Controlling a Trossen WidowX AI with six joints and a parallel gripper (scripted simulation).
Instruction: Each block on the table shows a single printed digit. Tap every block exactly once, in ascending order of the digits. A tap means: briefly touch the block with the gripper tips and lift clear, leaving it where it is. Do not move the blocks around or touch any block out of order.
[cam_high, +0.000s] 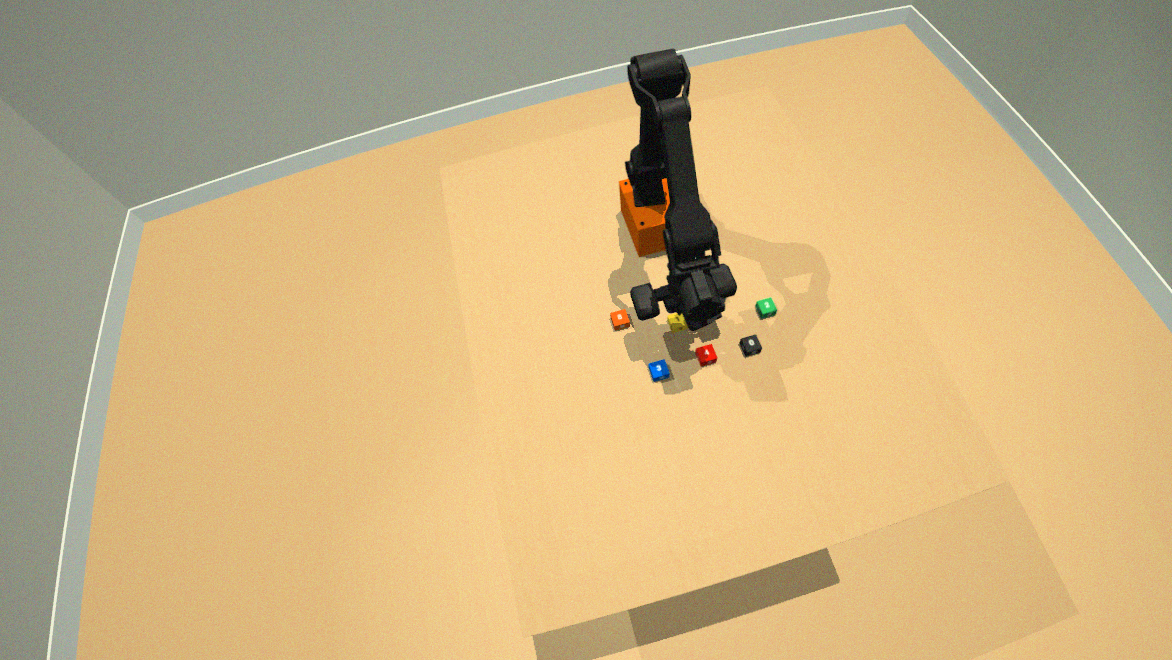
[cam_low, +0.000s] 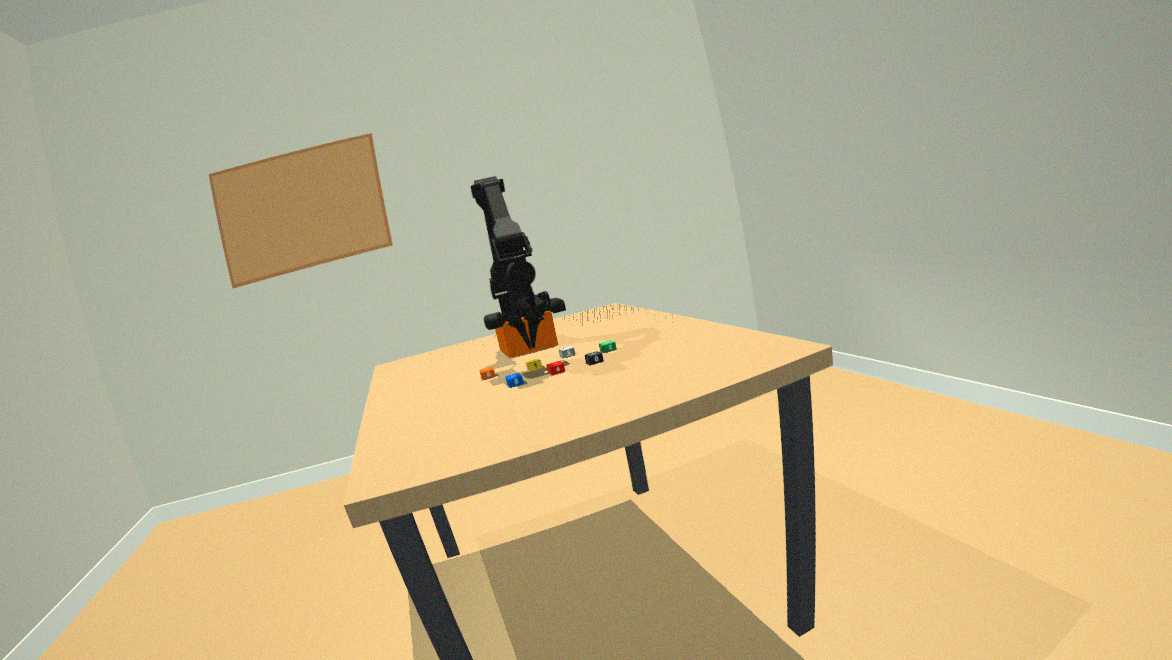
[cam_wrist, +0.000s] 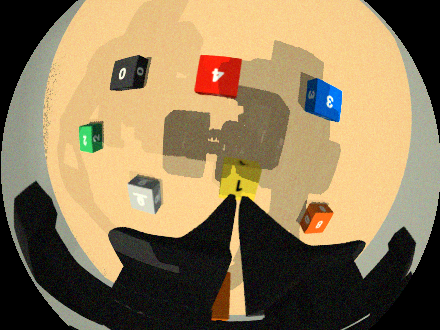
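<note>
My gripper (cam_low: 532, 347) (cam_wrist: 236, 200) is shut and empty, its tips pointing down a little above the yellow block with digit 1 (cam_high: 675, 322) (cam_low: 533, 364) (cam_wrist: 240, 179). The black 0 block (cam_high: 750, 345) (cam_low: 593, 358) (cam_wrist: 128, 73), green 2 block (cam_high: 766, 308) (cam_low: 606, 346) (cam_wrist: 90, 138), blue 3 block (cam_high: 658, 371) (cam_low: 514, 380) (cam_wrist: 327, 102), red 4 block (cam_high: 706, 355) (cam_low: 556, 368) (cam_wrist: 218, 76) and orange 8 block (cam_high: 620, 319) (cam_low: 487, 373) (cam_wrist: 317, 218) stand apart around it. A white block (cam_low: 566, 352) (cam_wrist: 145, 194) has a digit hard to read; the arm hides it in the top view.
The orange arm base (cam_high: 647, 235) (cam_low: 516, 342) stands behind the blocks on the wooden table (cam_low: 459, 426). The arm casts shadows over and around the yellow block.
</note>
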